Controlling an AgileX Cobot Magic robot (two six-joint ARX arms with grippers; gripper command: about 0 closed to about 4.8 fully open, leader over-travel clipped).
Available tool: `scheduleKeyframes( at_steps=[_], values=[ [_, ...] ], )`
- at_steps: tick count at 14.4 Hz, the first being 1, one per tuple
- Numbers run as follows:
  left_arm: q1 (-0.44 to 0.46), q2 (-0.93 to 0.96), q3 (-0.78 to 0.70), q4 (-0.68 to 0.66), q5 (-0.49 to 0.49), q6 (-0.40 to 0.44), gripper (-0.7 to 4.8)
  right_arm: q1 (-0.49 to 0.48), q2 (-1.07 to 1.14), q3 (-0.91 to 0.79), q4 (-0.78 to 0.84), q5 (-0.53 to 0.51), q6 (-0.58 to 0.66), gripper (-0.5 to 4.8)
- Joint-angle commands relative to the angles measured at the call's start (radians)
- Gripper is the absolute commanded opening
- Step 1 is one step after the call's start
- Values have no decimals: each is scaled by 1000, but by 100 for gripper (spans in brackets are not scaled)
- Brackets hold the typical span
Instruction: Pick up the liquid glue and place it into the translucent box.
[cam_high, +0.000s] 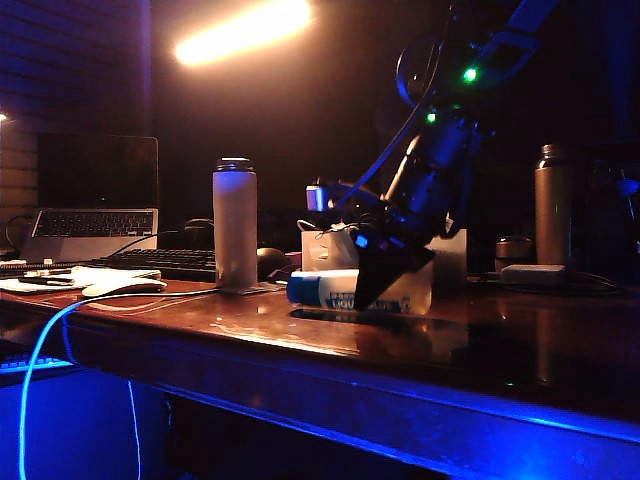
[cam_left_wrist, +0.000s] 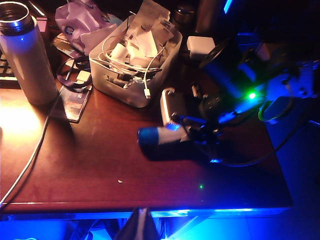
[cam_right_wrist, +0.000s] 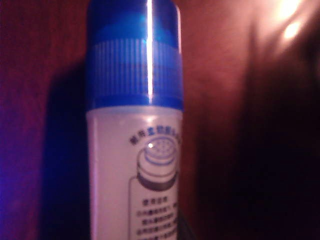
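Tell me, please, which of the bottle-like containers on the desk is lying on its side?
The liquid glue, blue-capped, lies flat on the table under the right gripper. The white bottle and the dark flask stand upright.

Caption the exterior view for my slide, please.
Right hand lowered around the blue-capped translucent liquid glue tube lying on the glossy wooden table.

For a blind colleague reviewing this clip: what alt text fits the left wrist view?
The right gripper is down over the liquid glue, which lies on its side on the wooden table. Behind it sits the translucent box of cables and papers, with a white bottle off to one side.
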Motion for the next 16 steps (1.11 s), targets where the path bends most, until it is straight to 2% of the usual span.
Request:
scheduleKeyframes(
  at_steps=[1, 3, 5, 7, 10, 14, 16],
  values=[
    [0, -2, 4, 11, 6, 0, -5, 1, -64, 6, 85, 5, 3, 115],
    [0, -2, 4, 11, 6, 0, -5, 1, -110, 8, 137, 20, 3, 116],
    [0, -2, 4, 11, 6, 0, -5, 1, -148, 40, 173, 118, 18, 116],
    [0, -2, 4, 12, 6, 0, -5, -5, -153, 124, 172, 167, 19, 116],
    [0, -2, 4, 12, 6, 0, -5, -40, -143, 214, 255, 186, 19, 116],
    [0, -2, 3, 11, 6, -1, -5, -139, -72, 224, 408, 185, 19, 116],
    [0, -2, 4, 11, 6, -8, -5, -148, -5, 230, 463, 204, -29, 116]
  ],
)
